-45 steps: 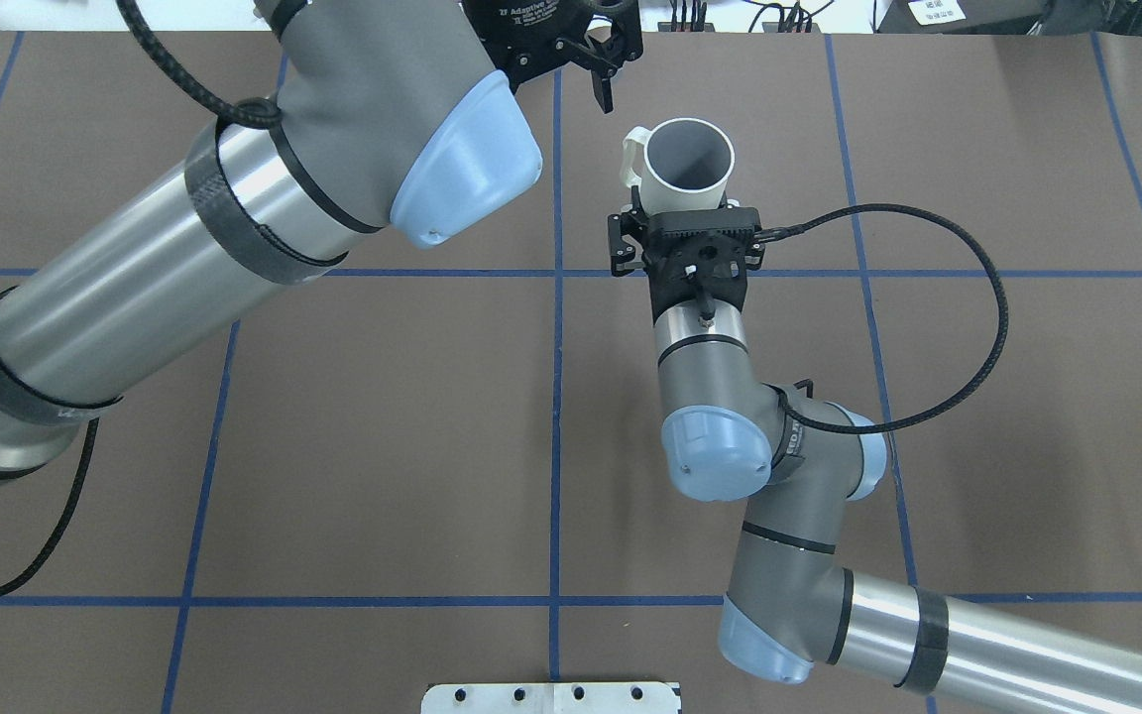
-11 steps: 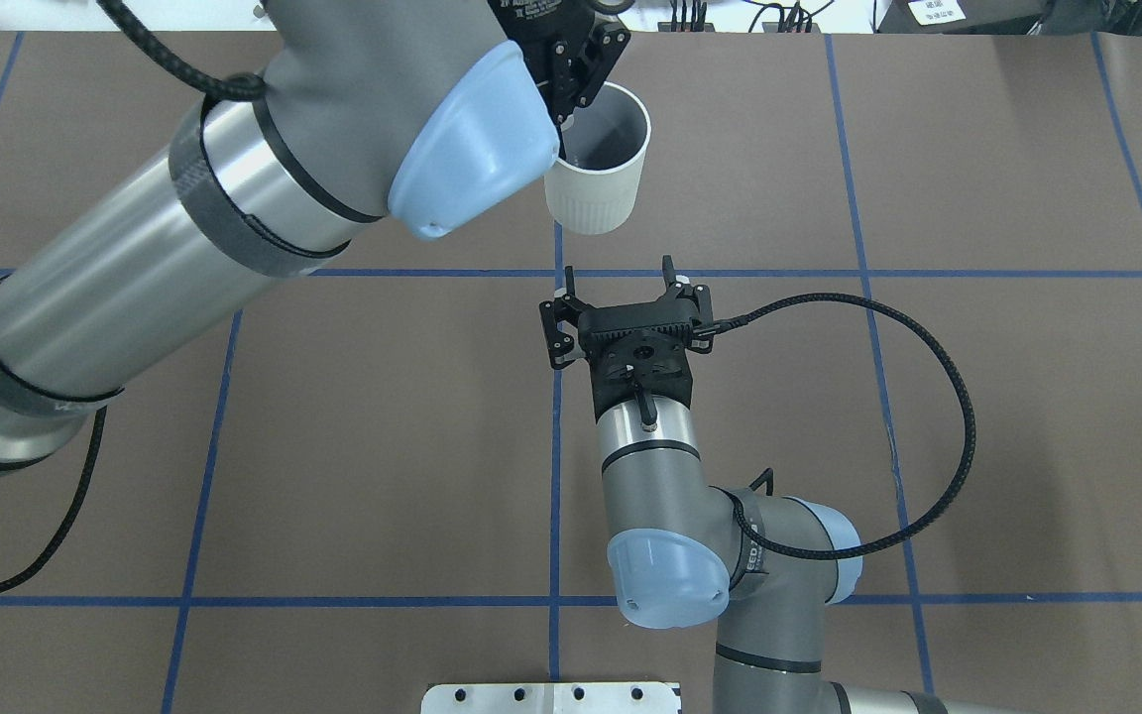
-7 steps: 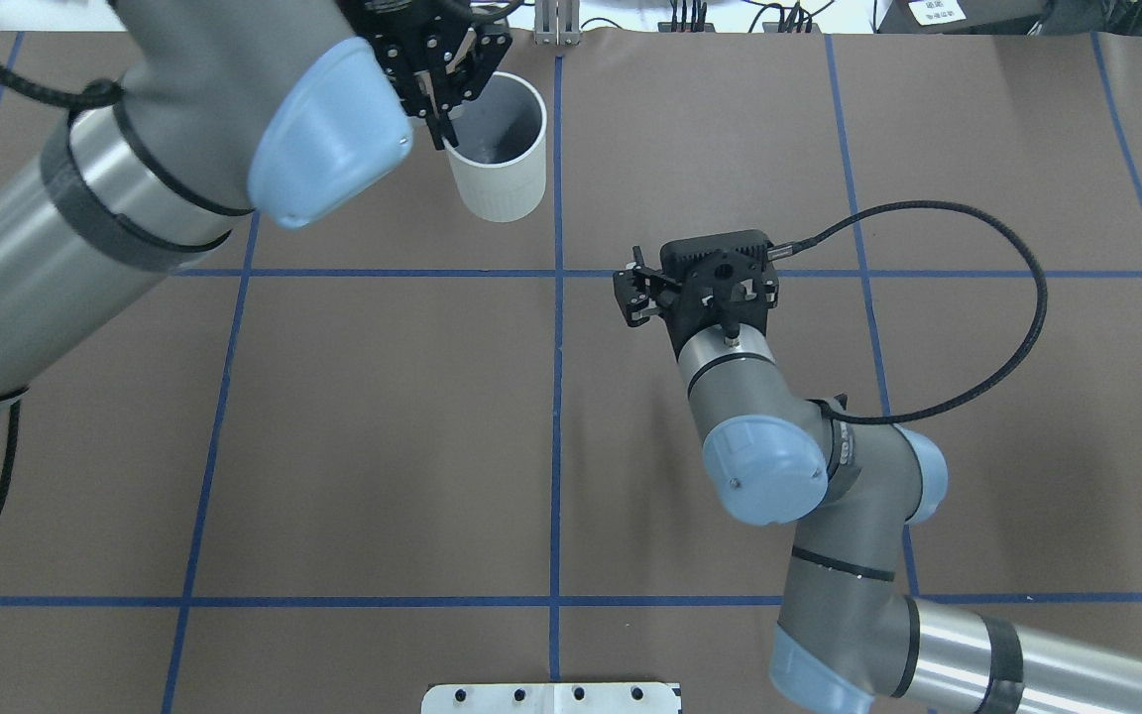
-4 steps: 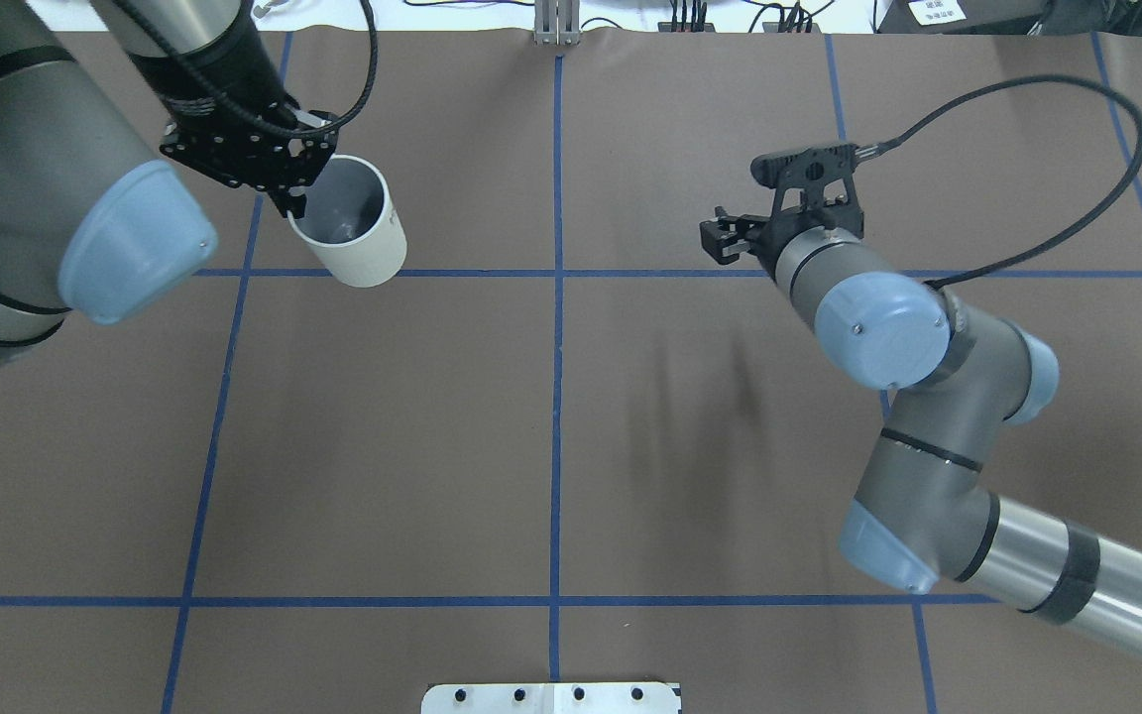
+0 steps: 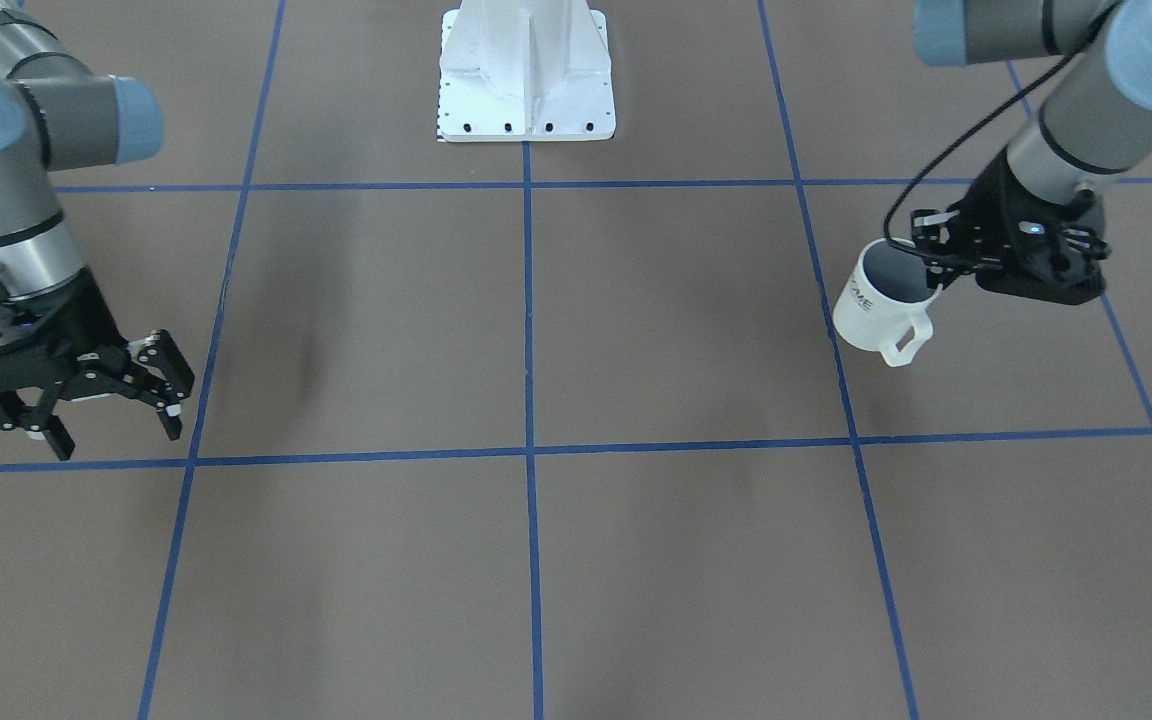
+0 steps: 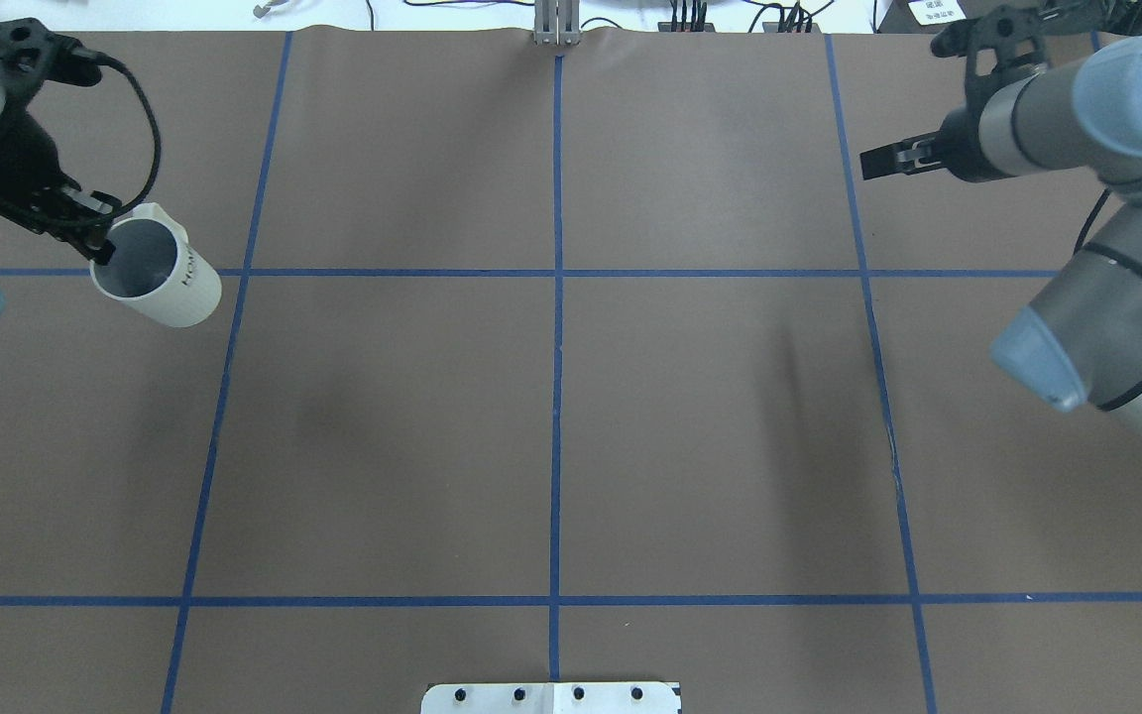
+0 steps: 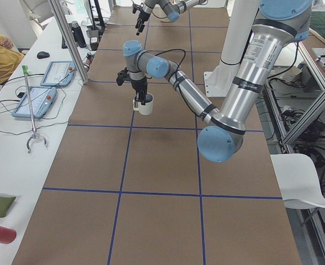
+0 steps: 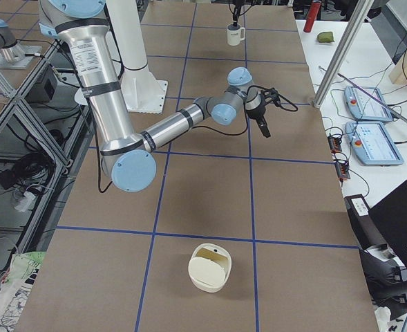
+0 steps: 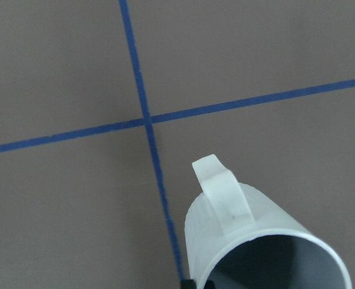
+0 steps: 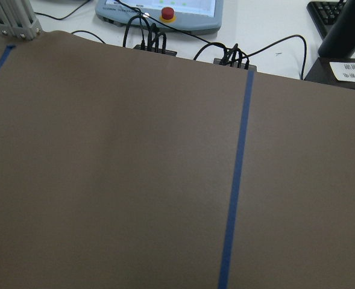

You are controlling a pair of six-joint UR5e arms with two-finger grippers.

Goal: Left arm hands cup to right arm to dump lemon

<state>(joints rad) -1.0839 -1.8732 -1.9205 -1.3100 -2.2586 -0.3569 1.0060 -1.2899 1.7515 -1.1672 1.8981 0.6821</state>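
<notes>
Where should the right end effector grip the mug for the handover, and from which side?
Probably across the mug's body, coming from its lettered side, on the robot's right. The left end effector pinches the outer rim and the handle points away from the robot, leaving that side free.

The tabletop (image 6: 551,416) wears a matt brown, paper-like sheet crossed by smooth blue tape (image 6: 383,273). The cup (image 5: 866,318) is smooth white outside, ceramic-looking, and dull grey inside. The arm tubes (image 7: 250,72) are brushed silver metal, the joints (image 6: 1126,317) matt grey, their caps (image 6: 1032,362) satin light-blue plastic. The right tool (image 5: 114,432) is matt black.
</notes>
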